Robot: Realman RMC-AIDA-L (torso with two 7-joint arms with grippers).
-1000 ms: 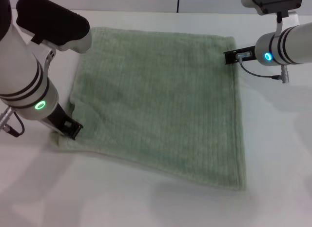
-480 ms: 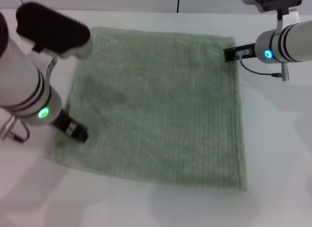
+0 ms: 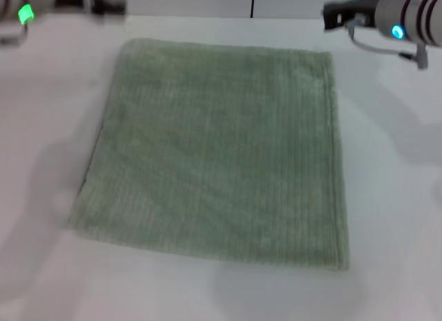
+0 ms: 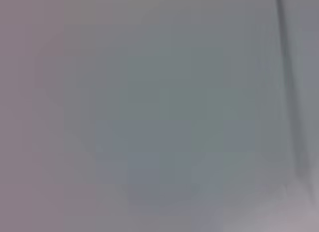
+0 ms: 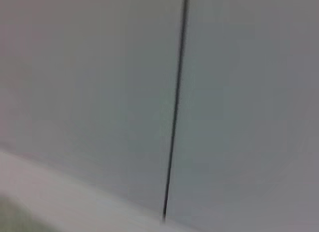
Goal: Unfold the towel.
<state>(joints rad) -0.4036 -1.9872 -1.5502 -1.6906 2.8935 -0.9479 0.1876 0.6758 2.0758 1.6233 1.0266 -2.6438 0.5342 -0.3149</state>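
The towel [image 3: 217,148] is a pale sage-green ribbed cloth that lies spread flat and roughly square on the white table, all its hemmed edges showing. My left gripper [image 3: 103,2] is blurred at the far left corner of the head view, raised off the cloth and beyond its far-left corner. Over the back edge, my right gripper [image 3: 333,14] hangs just past the towel's far-right corner and apart from it. Neither gripper holds anything that I can see. Both wrist views show mostly the grey wall.
The white table [image 3: 394,197] surrounds the towel on every side. A grey wall with a dark vertical seam [image 3: 252,2] stands behind it, and the same seam [image 5: 174,117] runs through the right wrist view.
Both arms have lifted away toward the back. The left gripper has left the towel's near-left corner and the right has left the far-right corner. The near-left corner now lies flat.
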